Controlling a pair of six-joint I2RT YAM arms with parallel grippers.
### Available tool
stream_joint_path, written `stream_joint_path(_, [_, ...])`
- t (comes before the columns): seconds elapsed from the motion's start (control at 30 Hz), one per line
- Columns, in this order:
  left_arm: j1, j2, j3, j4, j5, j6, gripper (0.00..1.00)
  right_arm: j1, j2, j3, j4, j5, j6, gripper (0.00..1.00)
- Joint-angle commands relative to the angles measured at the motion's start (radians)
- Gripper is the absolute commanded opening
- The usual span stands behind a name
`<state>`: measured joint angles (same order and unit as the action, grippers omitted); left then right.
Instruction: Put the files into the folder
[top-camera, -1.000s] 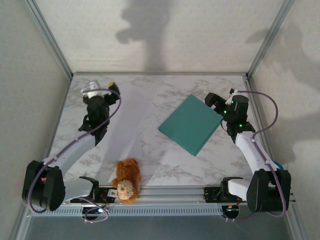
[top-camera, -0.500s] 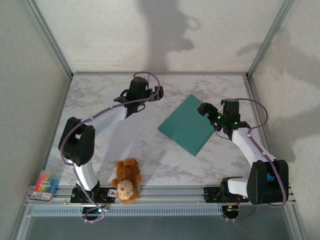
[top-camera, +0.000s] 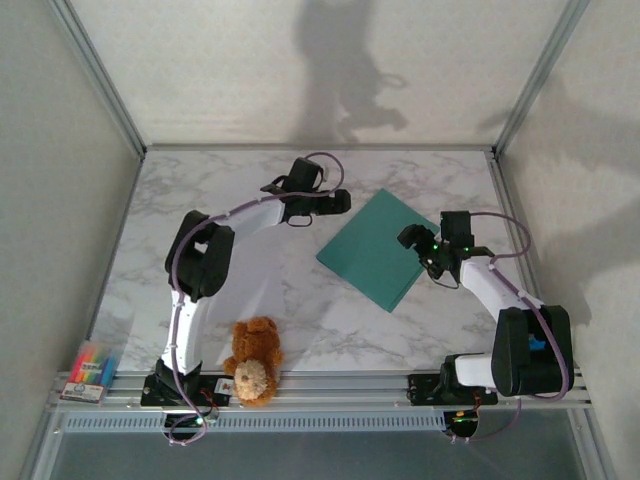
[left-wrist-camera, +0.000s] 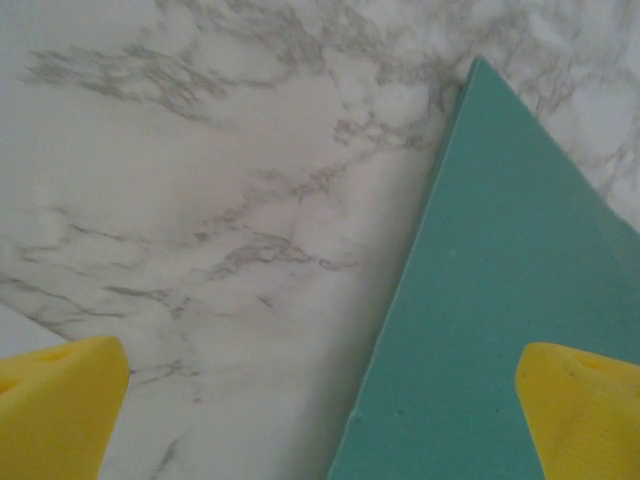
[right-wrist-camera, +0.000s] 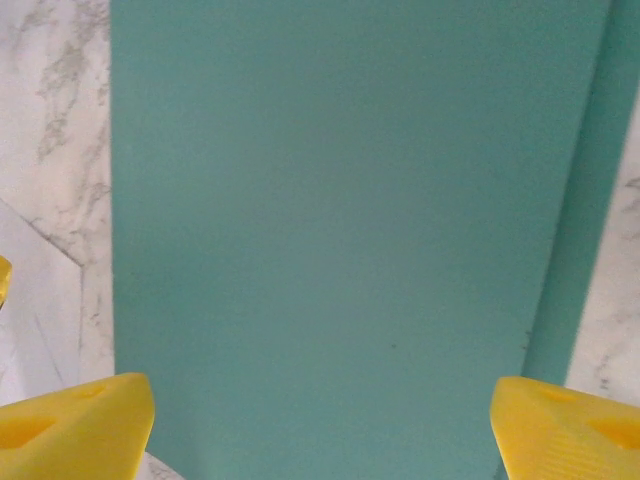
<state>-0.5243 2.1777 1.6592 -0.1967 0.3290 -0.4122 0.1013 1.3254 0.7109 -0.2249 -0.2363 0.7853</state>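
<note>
1. Lower edge of the top view: a grey aluminium rail (top-camera: 330, 385) carries both arm bases. A pack of multicoloured highlighter pens (top-camera: 90, 366) lies at the lower left. A brown plush teddy bear (top-camera: 252, 362) sits just above the rail, left of centre.

2. Centre-left of the top view: a thin plain white rectangular paper sheet (top-camera: 275, 268) lies flat on the white-grey marble tabletop (top-camera: 330, 330), above the bear and left of the folder. It is hard to tell from the marble. One corner shows at the lower left of each wrist view (left-wrist-camera: 15, 322) (right-wrist-camera: 40, 290).

3. Right of centre: a thin flat teal rectangular folder (top-camera: 378, 250) lies closed on the marble, turned corner-up. It is near the sheet but apart from it.

4. The right gripper (top-camera: 408, 238) stands at the folder's right edge. In its wrist view the yellow fingertips (right-wrist-camera: 70, 425) are spread wide, with the cover (right-wrist-camera: 330, 200) spanning the gap (right-wrist-camera: 320, 430). It grips nothing.

5. The left gripper (top-camera: 335, 203) is at the folder's upper-left edge. Its yellow fingertips (left-wrist-camera: 585, 400) are spread wide: one is over the cover (left-wrist-camera: 510, 280), the other over marble beside the sheet corner. The gap (left-wrist-camera: 320, 410) spans the folder's edge. It holds nothing.
</note>
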Motion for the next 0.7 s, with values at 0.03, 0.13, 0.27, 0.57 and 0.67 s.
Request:
stream_joint_path(0.03, [-0.025,0.045,0.061,-0.067,0.052,0.02,0.99,-0.02,0.025,-0.036,-0.011,0.01,0.027,0.88])
stream_joint_path(0.13, [-0.038,0.07,0.084,-0.076,0.054,0.02,0.99,-0.031,0.034,-0.063,0.017,-0.015,0.038,0.88])
stream_joint_path(0.27, [-0.048,0.106,0.118,-0.102,0.055,0.02,0.98,-0.041,0.054,-0.074,0.033,-0.031,0.037,0.86])
stream_joint_path(0.57, [-0.054,0.133,0.133,-0.116,0.061,0.011,0.97,-0.053,0.086,-0.083,0.071,-0.055,0.034,0.82])
stream_joint_path(0.67, [-0.056,0.139,0.131,-0.119,0.064,0.009,0.97,-0.053,0.085,-0.084,0.082,-0.065,0.035,0.81])
